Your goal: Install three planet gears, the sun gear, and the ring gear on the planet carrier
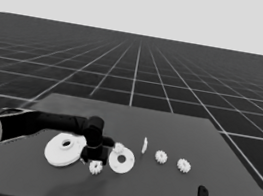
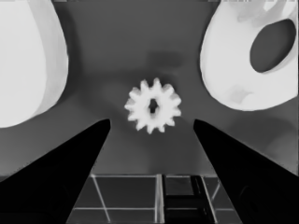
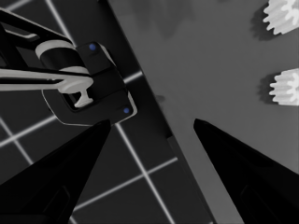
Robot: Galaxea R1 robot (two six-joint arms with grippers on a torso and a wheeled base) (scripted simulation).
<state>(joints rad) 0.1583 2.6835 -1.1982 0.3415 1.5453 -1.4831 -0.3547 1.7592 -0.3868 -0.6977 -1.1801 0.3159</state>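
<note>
The left arm reaches in over the dark table (image 1: 166,195) from the left, and its left gripper (image 2: 152,122) hangs between the two round parts with its two black fingers (image 2: 70,163) spread apart, holding nothing. Directly below them lies a small white toothed planet gear (image 2: 153,105), flat on the table and untouched, framed between the fingertips. To its left sits the larger white round part with a thick rim and dark centre hole (image 1: 63,149); to its right sits the smaller white flat round part with a dark centre hole (image 1: 121,160), with a second small white toothed gear (image 1: 118,147) resting at its far left edge. A thin white piece (image 1: 145,145) stands on edge just beyond and to the right of the smaller round part. Two more small white gears (image 1: 161,156) (image 1: 183,165) lie apart farther right. The right gripper (image 3: 152,122) is parked at the table's near right corner, fingers apart and empty.
</note>
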